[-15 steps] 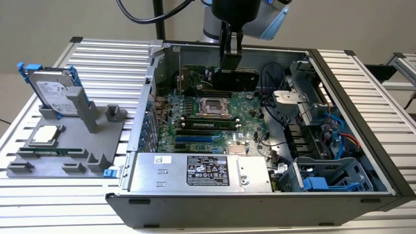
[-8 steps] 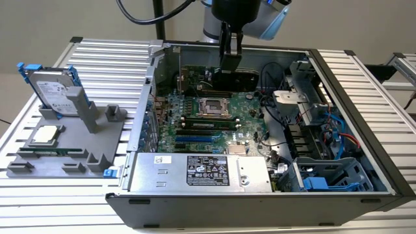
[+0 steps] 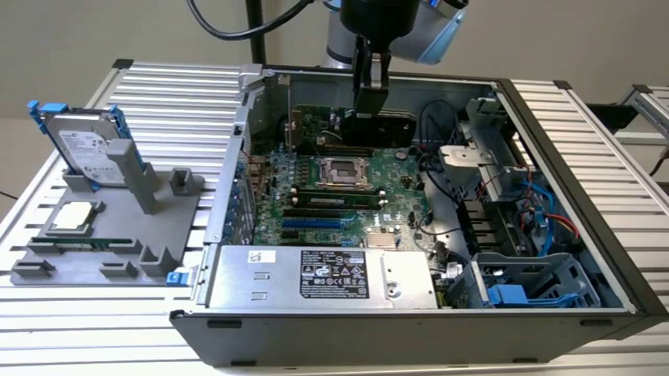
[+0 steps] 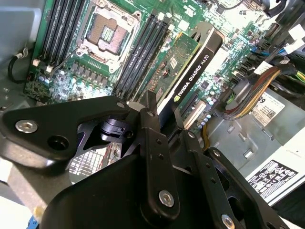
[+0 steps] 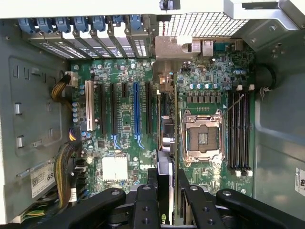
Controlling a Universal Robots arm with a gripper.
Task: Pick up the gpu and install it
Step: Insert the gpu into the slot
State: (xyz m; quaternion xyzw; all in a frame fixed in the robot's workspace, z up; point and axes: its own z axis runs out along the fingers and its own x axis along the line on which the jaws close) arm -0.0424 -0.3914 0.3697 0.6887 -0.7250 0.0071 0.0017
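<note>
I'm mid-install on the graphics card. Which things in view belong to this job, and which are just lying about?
In the job:
- gpu, held edge-on over the motherboard
- gripper, jaws shut on the card
- open computer case

Lying about:
- hard drive with blue rails, upright in the grey holder
- processor chip on that holder
- memory stick beside it

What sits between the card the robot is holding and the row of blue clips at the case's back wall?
In the first wrist view, the gpu is edge-on; its silver bracket fills that stretch up to the blue clips.
</note>
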